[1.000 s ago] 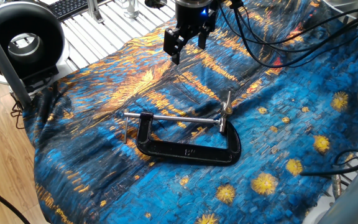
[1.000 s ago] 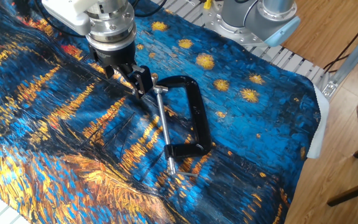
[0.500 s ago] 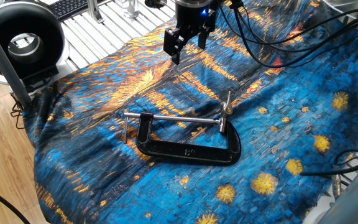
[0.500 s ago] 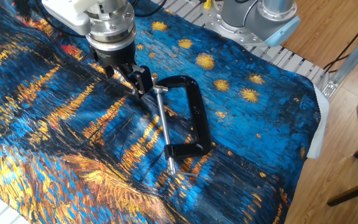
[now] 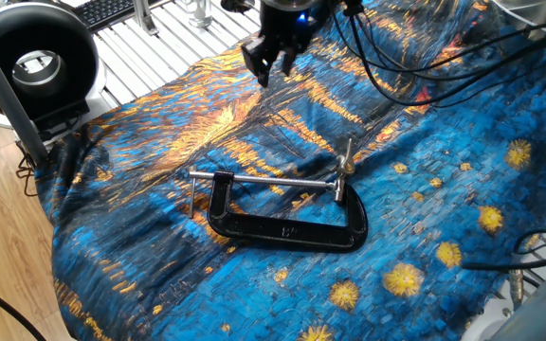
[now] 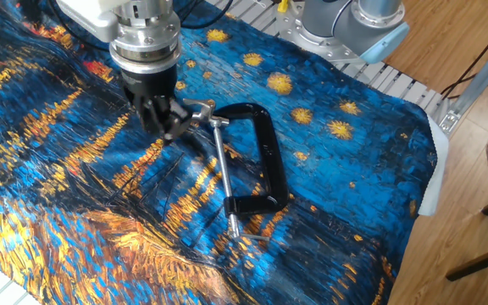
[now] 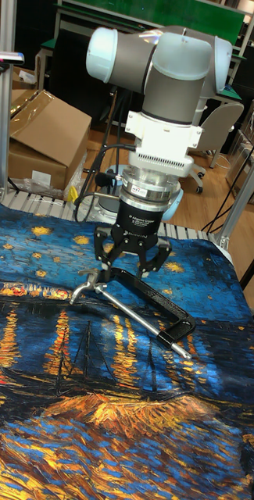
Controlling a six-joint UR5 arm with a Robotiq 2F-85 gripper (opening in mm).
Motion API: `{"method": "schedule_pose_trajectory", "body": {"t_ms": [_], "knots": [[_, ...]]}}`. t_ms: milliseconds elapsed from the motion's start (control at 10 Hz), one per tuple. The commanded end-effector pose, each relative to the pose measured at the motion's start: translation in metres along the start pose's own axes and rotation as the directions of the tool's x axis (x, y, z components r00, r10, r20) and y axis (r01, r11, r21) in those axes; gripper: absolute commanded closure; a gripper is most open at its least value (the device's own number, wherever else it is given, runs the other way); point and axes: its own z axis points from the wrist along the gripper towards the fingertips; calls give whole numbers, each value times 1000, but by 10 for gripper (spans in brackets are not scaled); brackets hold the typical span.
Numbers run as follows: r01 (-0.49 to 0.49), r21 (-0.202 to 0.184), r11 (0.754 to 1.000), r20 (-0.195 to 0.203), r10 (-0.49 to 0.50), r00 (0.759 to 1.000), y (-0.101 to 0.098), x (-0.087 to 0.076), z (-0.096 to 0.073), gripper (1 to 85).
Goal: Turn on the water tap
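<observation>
Since the earlier frames the gripper (image 6: 166, 119) has turned about its own axis and drawn a little away from the water tap (image 5: 346, 163) in one fixed view, while the tap and clamp have not shifted. That tap, a short silver crossbar with a brass-coloured hub, caps the long silver screw (image 5: 263, 179) of the black clamp (image 5: 287, 227), which lies flat on the blue and gold cloth (image 5: 444, 189). From the tap, the cloth runs open on every side, with the near cloth edge (image 6: 413, 212) well apart past the clamp's frame. The gripper hangs above the tap end of the clamp with its fingers (image 7: 105, 244) spread apart and nothing between them; in the tall fixed view it stands just over the crossbar (image 7: 83, 287), not touching it. Beyond the cloth, farther from the tap, a black round fan (image 5: 31, 57) sits on the slatted table (image 5: 150, 47).
</observation>
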Motion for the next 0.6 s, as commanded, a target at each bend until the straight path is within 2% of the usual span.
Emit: {"method": "schedule_pose_trajectory", "body": {"t_ms": [0, 500], "knots": [[-40, -33, 999, 77, 43, 996, 8, -20, -3, 847], [-44, -37, 998, 81, 46, 996, 9, -21, -3, 847]]}}
